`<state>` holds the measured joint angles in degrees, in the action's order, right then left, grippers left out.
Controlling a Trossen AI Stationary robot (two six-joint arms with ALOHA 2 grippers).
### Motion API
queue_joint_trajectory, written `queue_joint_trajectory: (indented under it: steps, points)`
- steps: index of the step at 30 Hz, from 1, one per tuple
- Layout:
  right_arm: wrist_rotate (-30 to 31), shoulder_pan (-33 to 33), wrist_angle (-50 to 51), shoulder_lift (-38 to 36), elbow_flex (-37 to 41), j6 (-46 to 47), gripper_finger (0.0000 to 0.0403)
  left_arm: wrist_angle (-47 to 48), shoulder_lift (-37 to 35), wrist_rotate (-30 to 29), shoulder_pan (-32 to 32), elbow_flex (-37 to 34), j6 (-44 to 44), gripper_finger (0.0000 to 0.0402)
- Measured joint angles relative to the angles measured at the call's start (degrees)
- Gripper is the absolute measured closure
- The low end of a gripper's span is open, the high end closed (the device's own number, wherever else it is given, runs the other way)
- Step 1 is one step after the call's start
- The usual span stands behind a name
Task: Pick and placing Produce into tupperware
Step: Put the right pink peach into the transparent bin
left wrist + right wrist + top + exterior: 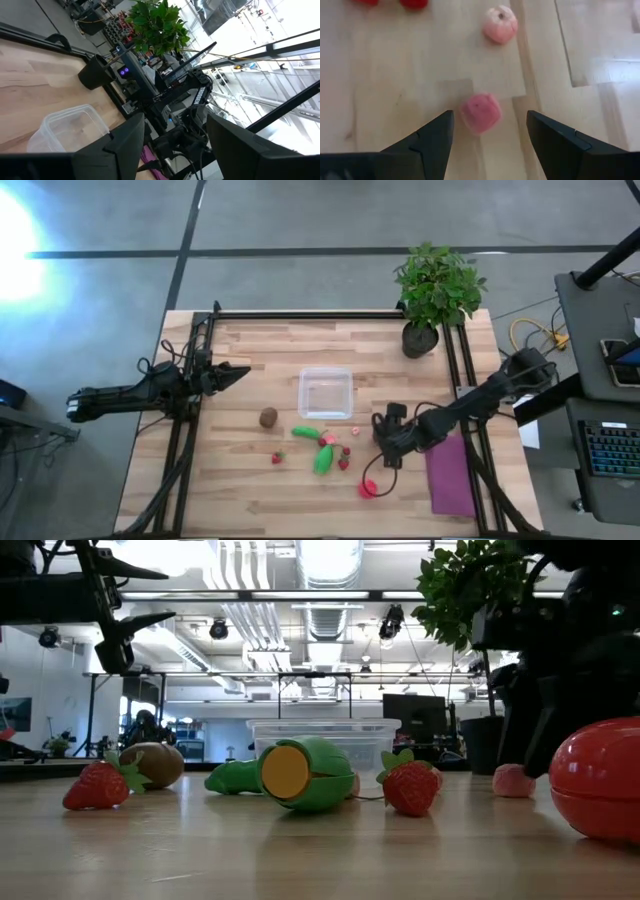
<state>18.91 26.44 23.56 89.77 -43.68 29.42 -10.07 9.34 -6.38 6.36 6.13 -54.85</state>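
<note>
Right wrist view shows my right tool (489,131) spread wide and low over the table (240,480), a small pink berry (480,113) lying between its fingers, not yet gripped; a second pink piece (500,24) lies farther ahead. I judge the step in hand to be the approach for a pick: the next move calls for lowering, closing squarely on this berry, then lifting and carrying it to the tupperware (325,393), which sits mid-table and appears to hold no produce yet. From above, the remaining produce lies just in front of the container: the brown kiwi (268,417), two green pieces (306,433) (323,460), strawberries (277,457) and a red ball (368,487) near my right arm. My left tool (238,371) waits, released and raised, at the table's left edge. Obstructions: the purple cloth (450,475) lies beside my right arm, the potted plant (435,290) stands at the far corner; neither blocks the route. Risk, in my judgement: the berry is small and may slip or roll on closing.
</note>
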Motion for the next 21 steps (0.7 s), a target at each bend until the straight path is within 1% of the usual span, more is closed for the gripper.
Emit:
queue_joint_trajectory:
  steps: [6,9,15,21]
  points:
    - [-3.0,-1.9,-3.0,1.3,0.0,-0.1,0.0162,0.0,0.0,0.0,0.0,0.0,0.0,0.0201]
    - [-3.4,-2.1,-3.3,2.0,-0.1,-0.1,0.0168,0.0,0.0,0.0,0.0,0.0,0.0,0.0201]
    - [-3.7,-2.2,-3.4,2.1,0.0,-0.1,0.0193,0.0,0.0,0.0,0.0,0.0,0.0,0.0201]
    - [-3.9,-2.2,-3.3,2.2,0.0,0.1,0.0228,0.0,0.0,0.0,0.0,0.0,0.0,0.0201]
